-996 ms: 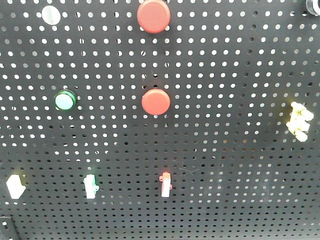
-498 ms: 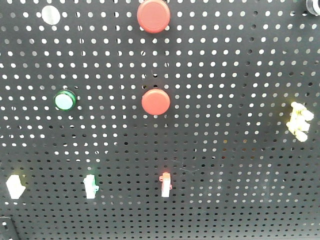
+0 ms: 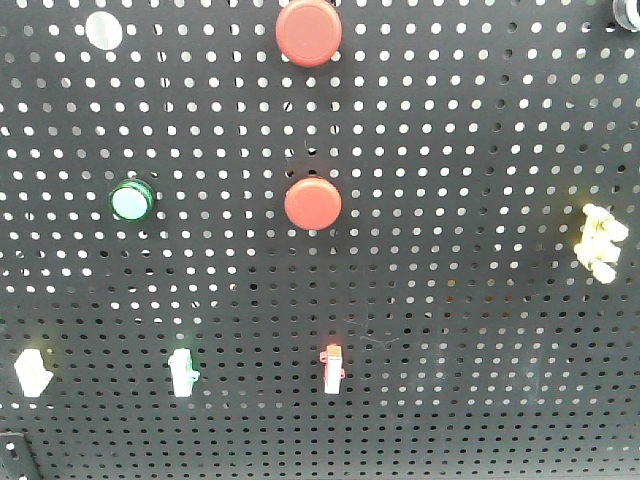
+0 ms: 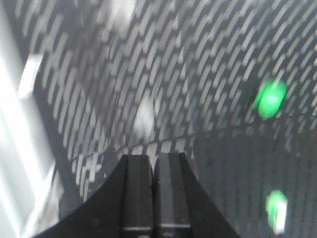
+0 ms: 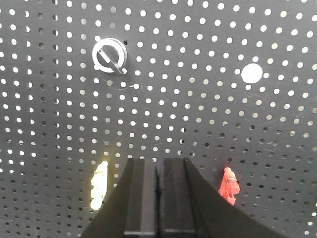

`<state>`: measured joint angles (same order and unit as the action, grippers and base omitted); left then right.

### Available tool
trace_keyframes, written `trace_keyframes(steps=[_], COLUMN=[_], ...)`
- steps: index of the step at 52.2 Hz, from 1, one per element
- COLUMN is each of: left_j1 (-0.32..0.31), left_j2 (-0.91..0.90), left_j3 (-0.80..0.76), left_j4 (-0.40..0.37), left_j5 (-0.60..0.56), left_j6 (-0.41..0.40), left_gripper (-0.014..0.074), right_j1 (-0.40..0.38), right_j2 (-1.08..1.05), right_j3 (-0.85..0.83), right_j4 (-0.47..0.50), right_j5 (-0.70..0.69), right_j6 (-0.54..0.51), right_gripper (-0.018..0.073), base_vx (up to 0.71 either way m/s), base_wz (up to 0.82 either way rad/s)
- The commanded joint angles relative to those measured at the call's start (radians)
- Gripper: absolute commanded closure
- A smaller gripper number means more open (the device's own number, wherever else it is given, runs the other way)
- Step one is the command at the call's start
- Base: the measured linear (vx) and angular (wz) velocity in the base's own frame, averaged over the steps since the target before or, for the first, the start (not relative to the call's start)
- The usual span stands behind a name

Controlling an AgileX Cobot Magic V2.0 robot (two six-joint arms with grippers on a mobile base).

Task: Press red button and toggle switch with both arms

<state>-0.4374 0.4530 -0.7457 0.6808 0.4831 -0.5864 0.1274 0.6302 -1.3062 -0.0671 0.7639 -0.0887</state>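
Observation:
In the front view a black pegboard (image 3: 480,330) carries two red buttons, one at the top (image 3: 308,32) and one in the middle (image 3: 312,203). Small toggle switches sit lower down: a red one (image 3: 332,368), a white-green one (image 3: 181,372), a white one (image 3: 32,372) and a yellow one (image 3: 600,240). Neither arm shows in this view. My left gripper (image 4: 154,159) is shut and empty in front of the board, in a motion-blurred view. My right gripper (image 5: 159,162) is shut and empty, between a yellow toggle (image 5: 100,184) and a red toggle (image 5: 229,184).
A green round button (image 3: 130,200) and a white round plug (image 3: 103,30) sit at the left. The left wrist view shows a blurred green button (image 4: 271,98) and a green-lit toggle (image 4: 276,210). The right wrist view shows a silver rotary knob (image 5: 109,54) and a white plug (image 5: 251,73).
The front view has shifted by only a pixel or two. Nothing on the board has changed and no arm has come into it.

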Motion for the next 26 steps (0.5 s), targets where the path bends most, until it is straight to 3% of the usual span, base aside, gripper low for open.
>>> trace_keyframes(steps=[1,6,15,26], left_j1=[0.096,0.224,0.382,0.437], left_j2=[-0.074,-0.188,-0.366,-0.482], left_j3=[0.098,0.272,0.512,0.706], left_j4=[-0.072,-0.126,-0.224,-0.261], left_j5=[-0.129,-0.174,-0.215,-0.24], left_j6=[-0.009,-0.009,-0.009,-0.009], left_gripper=[0.0595,0.0595,0.0595,0.0595], right_j1=[-0.006,-0.006,-0.006,-0.006], right_j2=[0.01,0.01,0.01,0.01], right_j3=[-0.027,-0.027,-0.027,-0.027], right_j4=[-0.007,-0.007,-0.007,-0.007], right_j5=[-0.08,-0.08,-0.08,-0.077], right_j6=[-0.004,-0.004,-0.004,-0.004], right_gripper=[0.0559,0.0559,0.0559,0.0559], base_vx=[0.0,0.0,0.0,0.0], base_wz=[0.0,0.0,0.0,0.0])
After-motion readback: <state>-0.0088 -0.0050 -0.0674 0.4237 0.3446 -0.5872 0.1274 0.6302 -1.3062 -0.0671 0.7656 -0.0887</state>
